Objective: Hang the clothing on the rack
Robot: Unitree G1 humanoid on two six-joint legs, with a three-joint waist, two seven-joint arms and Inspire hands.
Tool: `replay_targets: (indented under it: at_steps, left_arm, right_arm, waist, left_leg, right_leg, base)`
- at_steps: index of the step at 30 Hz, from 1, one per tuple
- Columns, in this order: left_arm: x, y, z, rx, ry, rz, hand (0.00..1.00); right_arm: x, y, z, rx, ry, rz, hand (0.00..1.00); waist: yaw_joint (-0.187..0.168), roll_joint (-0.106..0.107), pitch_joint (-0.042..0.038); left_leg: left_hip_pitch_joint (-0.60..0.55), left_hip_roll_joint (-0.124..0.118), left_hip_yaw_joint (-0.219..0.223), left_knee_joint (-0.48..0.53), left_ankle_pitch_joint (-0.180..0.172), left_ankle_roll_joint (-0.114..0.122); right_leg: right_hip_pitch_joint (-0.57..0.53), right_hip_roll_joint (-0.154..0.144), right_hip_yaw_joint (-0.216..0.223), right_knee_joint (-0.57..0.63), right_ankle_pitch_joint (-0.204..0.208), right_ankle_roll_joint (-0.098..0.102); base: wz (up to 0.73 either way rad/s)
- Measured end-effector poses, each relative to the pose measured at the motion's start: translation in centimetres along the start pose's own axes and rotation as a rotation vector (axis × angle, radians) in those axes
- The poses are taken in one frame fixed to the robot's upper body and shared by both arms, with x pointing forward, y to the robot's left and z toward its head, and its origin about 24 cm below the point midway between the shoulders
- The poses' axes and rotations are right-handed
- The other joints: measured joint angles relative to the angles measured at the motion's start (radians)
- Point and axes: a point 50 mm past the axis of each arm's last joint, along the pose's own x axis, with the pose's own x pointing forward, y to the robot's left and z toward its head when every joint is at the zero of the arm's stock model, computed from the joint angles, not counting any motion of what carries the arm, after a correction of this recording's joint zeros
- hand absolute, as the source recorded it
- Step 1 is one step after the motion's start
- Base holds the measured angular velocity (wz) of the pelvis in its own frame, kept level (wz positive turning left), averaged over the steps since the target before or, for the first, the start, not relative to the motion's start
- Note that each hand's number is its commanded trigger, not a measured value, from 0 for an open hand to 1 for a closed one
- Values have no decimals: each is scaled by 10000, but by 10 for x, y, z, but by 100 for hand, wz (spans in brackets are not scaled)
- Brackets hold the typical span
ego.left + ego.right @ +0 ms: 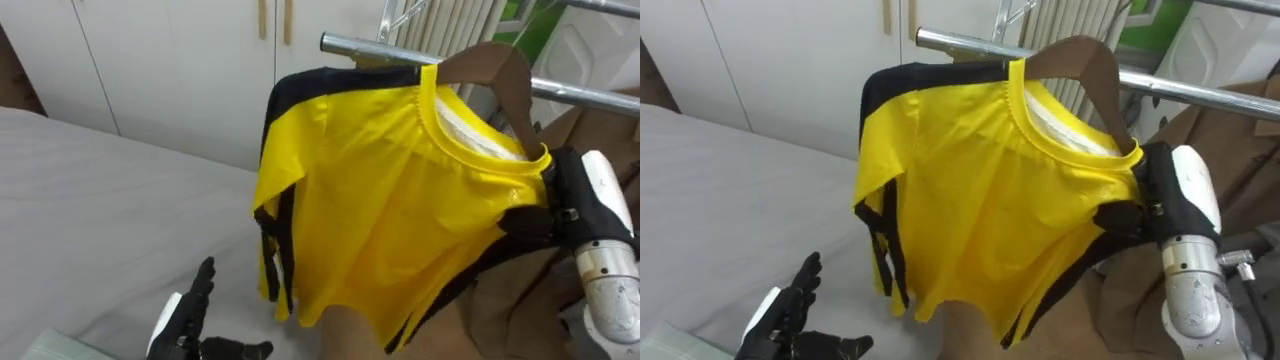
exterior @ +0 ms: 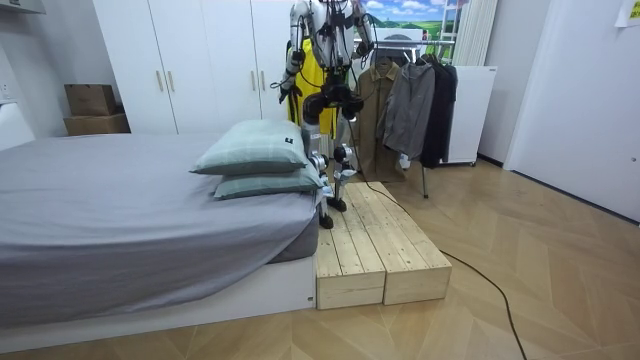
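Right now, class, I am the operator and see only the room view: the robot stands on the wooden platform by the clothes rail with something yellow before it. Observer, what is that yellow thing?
Observer: A yellow T-shirt with black trim, on a brown wooden hanger.
Operator: Is it on the rail?
Observer: The hanger's top is up at the silver metal rail; I cannot tell whether its hook is over it.
Operator: What are the hands doing?
Observer: The left hand is low over the grey bed, fingers straight, holding nothing; the right hand is at the shirt's edge.
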Motion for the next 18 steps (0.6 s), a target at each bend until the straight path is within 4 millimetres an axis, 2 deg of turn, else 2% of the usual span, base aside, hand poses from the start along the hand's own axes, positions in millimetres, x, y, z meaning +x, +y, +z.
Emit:
replay_targets:
  at_steps: [5,10,18]
  left_arm:
    - [0,3,0,-24,-8,129,0]
    - [0,9,0,918,-3,282,0]
    - [0,13,1,814,-6,441,0]
  right_arm:
    - [5,3,-12,622,949,911,100]
    - [20,-7,-17,556,1432,1758,100]
    - [23,-8,-28,1475,2091,2518,100]
  waist:
    - [-41,-105,0]
    - [-229,-338,-3]
    - [-216,-395,9]
  left_leg:
    - [-14,-4,-136,16,1,-1]
    - [27,-3,-184,41,5,-8]
    - [171,-23,-192,45,4,-8]
  right_leg:
    - [-2,-21,-56,24,-28,-21]
    - [92,-48,-69,3,-55,-18]
    - [242,-85,-107,-16,-73,12]
  base:
    - [6]
    - [4]
    - [0]
